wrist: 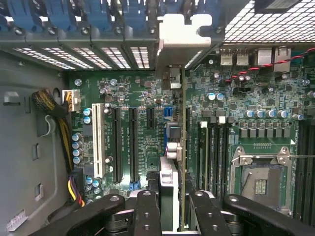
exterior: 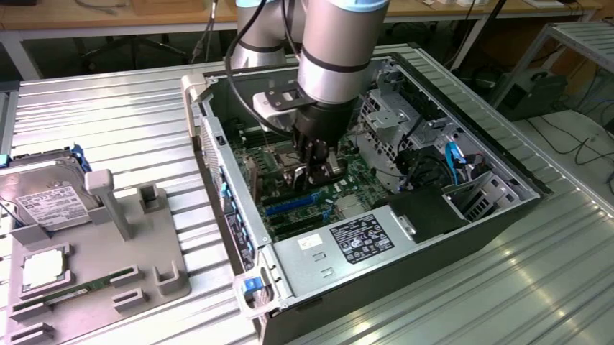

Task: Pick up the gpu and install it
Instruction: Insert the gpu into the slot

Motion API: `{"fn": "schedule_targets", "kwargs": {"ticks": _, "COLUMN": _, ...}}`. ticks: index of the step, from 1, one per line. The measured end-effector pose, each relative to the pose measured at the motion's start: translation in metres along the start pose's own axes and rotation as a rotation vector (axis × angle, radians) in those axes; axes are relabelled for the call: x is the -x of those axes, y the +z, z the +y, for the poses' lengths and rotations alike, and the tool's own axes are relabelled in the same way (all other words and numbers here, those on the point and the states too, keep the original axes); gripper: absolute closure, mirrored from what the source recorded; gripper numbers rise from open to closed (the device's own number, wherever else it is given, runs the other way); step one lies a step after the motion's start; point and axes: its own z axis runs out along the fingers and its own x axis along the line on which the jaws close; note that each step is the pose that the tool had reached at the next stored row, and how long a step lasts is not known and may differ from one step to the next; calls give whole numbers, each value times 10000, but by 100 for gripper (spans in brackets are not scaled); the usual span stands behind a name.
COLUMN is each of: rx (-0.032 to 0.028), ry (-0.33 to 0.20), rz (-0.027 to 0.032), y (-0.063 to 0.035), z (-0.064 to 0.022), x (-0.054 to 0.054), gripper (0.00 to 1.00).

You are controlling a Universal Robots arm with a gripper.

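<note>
The pincer is clamped on the gpu, which stands edge-on over the motherboard inside the case; if the card is slightly askew, I reckon its bracket could jam; the connector might bend.

hard drive: on grey rack | power supply: in open case | ribbed metal table

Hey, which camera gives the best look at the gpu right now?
The wrist view: the gpu runs edge-on from the gripper over the motherboard to its silver bracket. In the exterior view the gripper and arm hide most of it.
</note>
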Motion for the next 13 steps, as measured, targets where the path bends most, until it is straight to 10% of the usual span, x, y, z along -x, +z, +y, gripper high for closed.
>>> {"fn": "schedule_targets", "kwargs": {"ticks": 13, "rx": 2, "ry": 166, "rz": 39, "y": 83, "z": 39, "x": 3, "gripper": 72}}
